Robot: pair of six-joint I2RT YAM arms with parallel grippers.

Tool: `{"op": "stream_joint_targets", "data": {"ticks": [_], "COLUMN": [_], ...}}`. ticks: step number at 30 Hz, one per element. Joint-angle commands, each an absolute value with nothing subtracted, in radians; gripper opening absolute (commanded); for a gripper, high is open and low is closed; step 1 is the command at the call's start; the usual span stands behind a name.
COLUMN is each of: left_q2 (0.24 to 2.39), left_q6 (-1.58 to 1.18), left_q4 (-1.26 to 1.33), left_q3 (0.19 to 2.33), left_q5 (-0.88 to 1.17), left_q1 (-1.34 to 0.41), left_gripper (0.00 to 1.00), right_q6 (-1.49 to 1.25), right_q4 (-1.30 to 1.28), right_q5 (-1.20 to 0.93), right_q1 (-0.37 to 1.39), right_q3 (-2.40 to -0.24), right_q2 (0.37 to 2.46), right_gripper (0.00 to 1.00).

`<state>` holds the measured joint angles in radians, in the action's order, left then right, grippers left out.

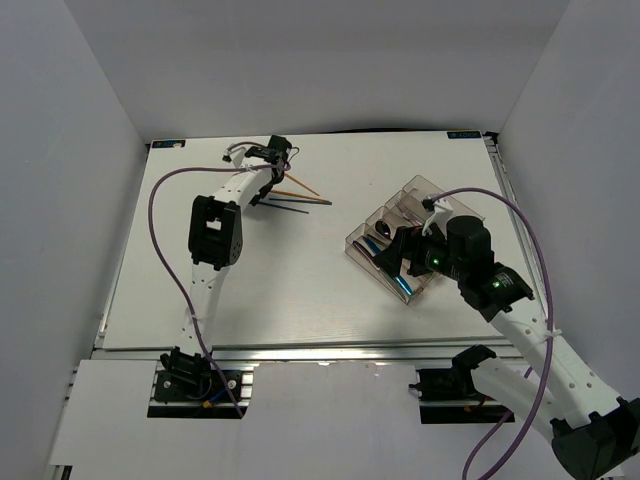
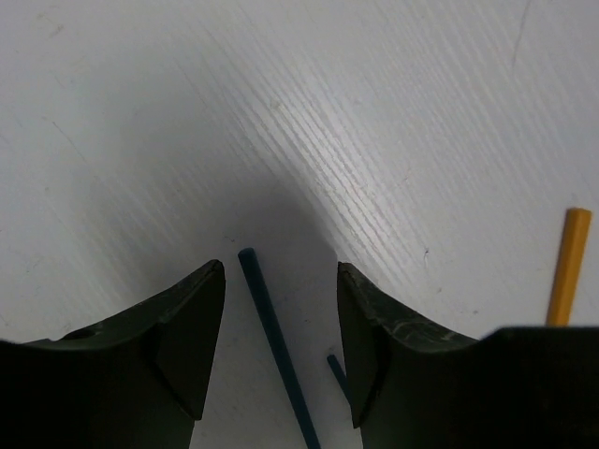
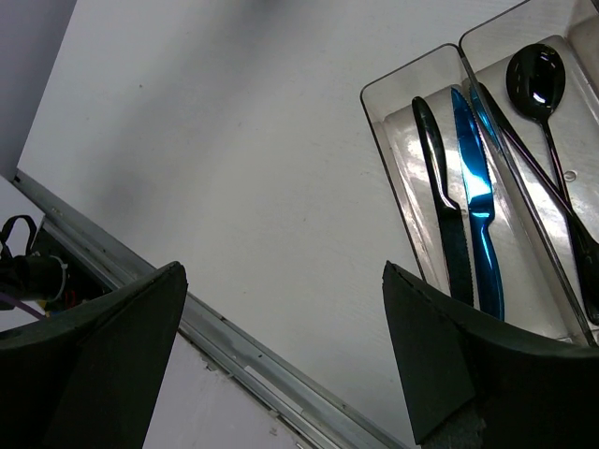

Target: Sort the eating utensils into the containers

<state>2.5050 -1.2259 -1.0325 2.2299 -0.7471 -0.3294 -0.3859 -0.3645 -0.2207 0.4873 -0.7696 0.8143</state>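
Jaws are gaping on both: left end effector (image 2: 281,279) straddling a blue chopstick (image 2: 268,318), right end effector (image 3: 281,281) hovering beside the tray (image 3: 393,140).

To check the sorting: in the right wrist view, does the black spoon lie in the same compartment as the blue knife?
No, the black spoon lies in the neighbouring compartment, not with the blue knife.
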Motion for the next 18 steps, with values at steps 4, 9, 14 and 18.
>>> {"op": "stream_joint_targets", "data": {"ticks": [4, 9, 14, 18], "left_q2": [2.502, 2.523, 2.523, 2.491], "left_q6": [-1.230, -1.235, -1.215, -1.212], "left_q4": [-1.028, -1.046, -1.065, -1.045], "left_q3": [2.220, 2.203, 2.140, 2.017], "left_q5": [-0.735, -0.718, -0.687, -0.666], "left_q1": [-0.325, -0.324, -0.327, -0.331], "left_gripper": [0.58, 0.39, 0.28, 0.06], "right_q6": [-0.377, -0.374, -0.377, -0.382], "right_q4": [-0.325, -0.324, -0.311, -0.307], "right_q5": [-0.235, -0.239, -0.239, -0.253], "right_q1": [0.509, 0.517, 0.518, 0.518], "right_q3": [-0.778, -0.776, -0.762, -0.764], "right_q2": [0.824, 0.816, 0.802, 0.795], "right_gripper": [0.89, 0.89, 0.89, 0.89]}}
